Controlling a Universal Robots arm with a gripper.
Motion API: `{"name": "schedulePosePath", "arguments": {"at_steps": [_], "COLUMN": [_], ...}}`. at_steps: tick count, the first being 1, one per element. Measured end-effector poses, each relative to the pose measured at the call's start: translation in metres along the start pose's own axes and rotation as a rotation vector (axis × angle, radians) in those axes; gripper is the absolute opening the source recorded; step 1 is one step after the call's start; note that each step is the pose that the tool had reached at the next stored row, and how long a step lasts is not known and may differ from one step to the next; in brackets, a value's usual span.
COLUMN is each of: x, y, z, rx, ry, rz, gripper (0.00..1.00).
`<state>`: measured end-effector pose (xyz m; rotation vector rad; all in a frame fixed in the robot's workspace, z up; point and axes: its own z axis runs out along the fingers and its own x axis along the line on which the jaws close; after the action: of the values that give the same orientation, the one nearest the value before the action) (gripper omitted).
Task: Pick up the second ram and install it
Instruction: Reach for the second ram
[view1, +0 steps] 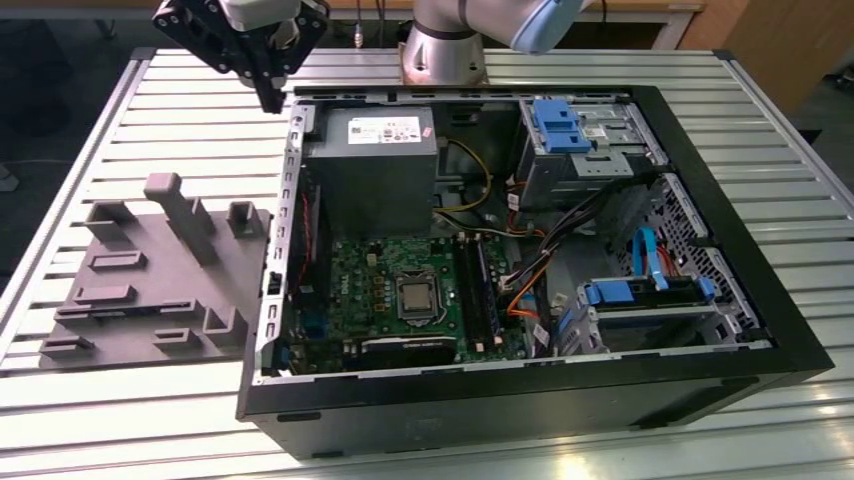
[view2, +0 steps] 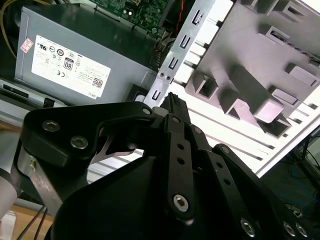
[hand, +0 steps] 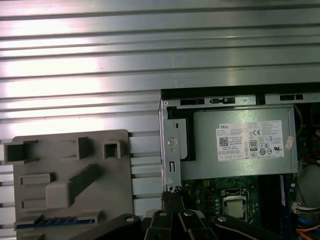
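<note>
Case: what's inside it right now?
Power supply, motherboard with silver chip, memory slots, blue drive brackets, orange cables. Whatever lies under the power supply is covered.

surface: slatted metal table (view1: 120, 110) | light: bright glare across slats | behind: wooden furniture (view1: 787, 50), exterior view's right | floor (view1: 40, 70): dark

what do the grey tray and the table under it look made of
The grey tray looks like matte moulded plastic: dull even grey, blocky posts and pockets. The table is probably bare metal, perhaps aluminium: ribbed slats with bright glints.
</note>
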<state>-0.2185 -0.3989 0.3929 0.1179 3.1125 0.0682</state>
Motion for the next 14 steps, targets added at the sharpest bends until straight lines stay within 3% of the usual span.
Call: {"name": "schedulePosePath", "arguments": {"at_steps": [14], "x": [0.0056], "y": [-0.0004], "z": [-0.0002], "rx": [0.0000], "ry": [0.0000], "rz": [0.000], "gripper": [0.11]}}
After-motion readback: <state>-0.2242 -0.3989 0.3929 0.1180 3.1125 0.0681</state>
